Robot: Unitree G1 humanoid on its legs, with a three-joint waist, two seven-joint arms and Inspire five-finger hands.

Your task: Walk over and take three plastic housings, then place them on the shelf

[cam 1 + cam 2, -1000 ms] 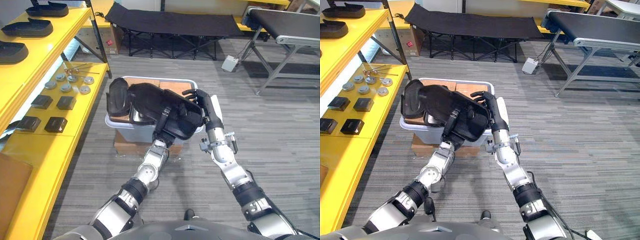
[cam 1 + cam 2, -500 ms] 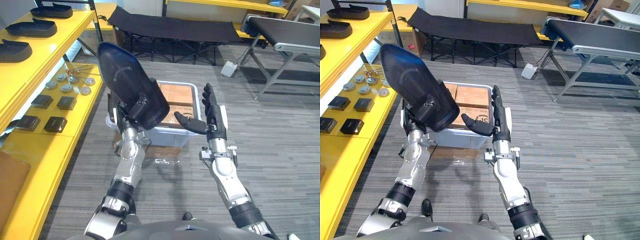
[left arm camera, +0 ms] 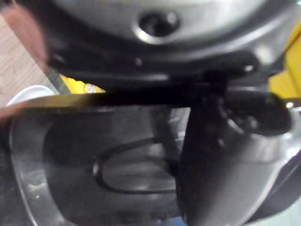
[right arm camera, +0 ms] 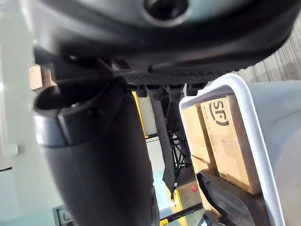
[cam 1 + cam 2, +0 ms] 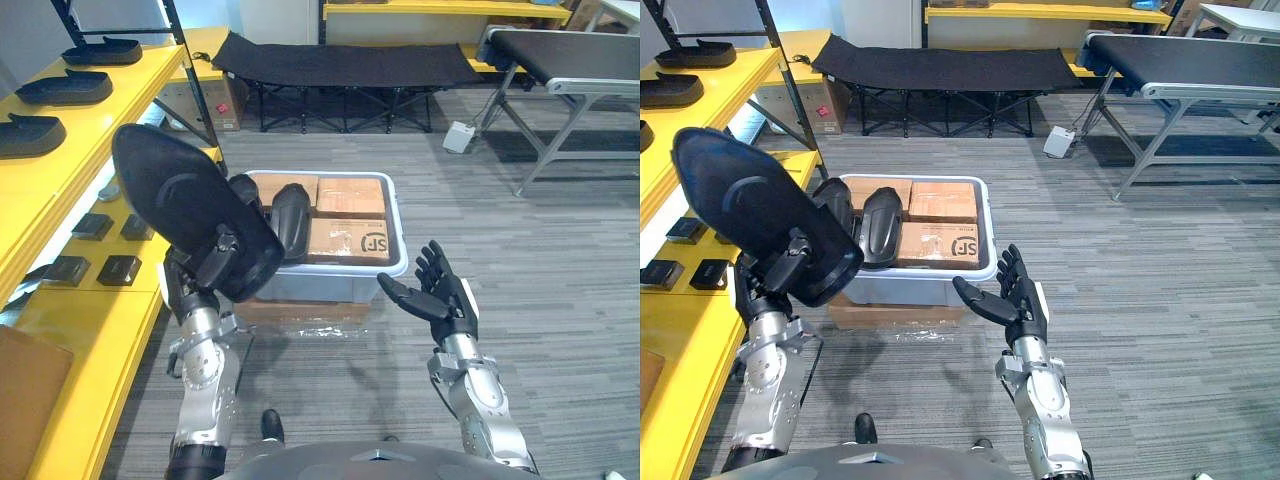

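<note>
Your plastic housing (image 5: 185, 205) is up in the air, just off the left end of the bin (image 5: 330, 288), at about 9 o'clock from it. Its long axis runs on a slant: the tapered end points to about 10 o'clock and the broad end to about 4 o'clock. The hollow inner face, with a faint ring on it, is turned toward the head camera.

Your left hand (image 5: 212, 270) grips the housing at the broad lower end, with its fingers curled over the edge and clamped on it. Your right hand (image 5: 445, 300) is at about 4 o'clock from the bin, well apart from it. Its palm faces left, its fingers are spread straight and its thumb is out, and it holds and touches nothing.

The bin sits on a flat carton (image 5: 300, 312) on the floor. It holds cardboard boxes (image 5: 350, 238) and, at its left end, two spare housings (image 5: 290, 218) standing on edge side by side.

At 9 to 11 o'clock is the yellow shelf (image 5: 130, 95). Three shelved housings (image 5: 62, 88) lie on its upper tier and small black blocks (image 5: 120, 268) on the lower one.

The left wrist view adds the held housing's glossy surface up close, with an oval outline (image 3: 122, 172) on it and a finger (image 3: 221, 169) across it. The right wrist view adds the thumb (image 4: 103, 155) standing free, and past it the bin's white rim and the boxes inside.
</note>
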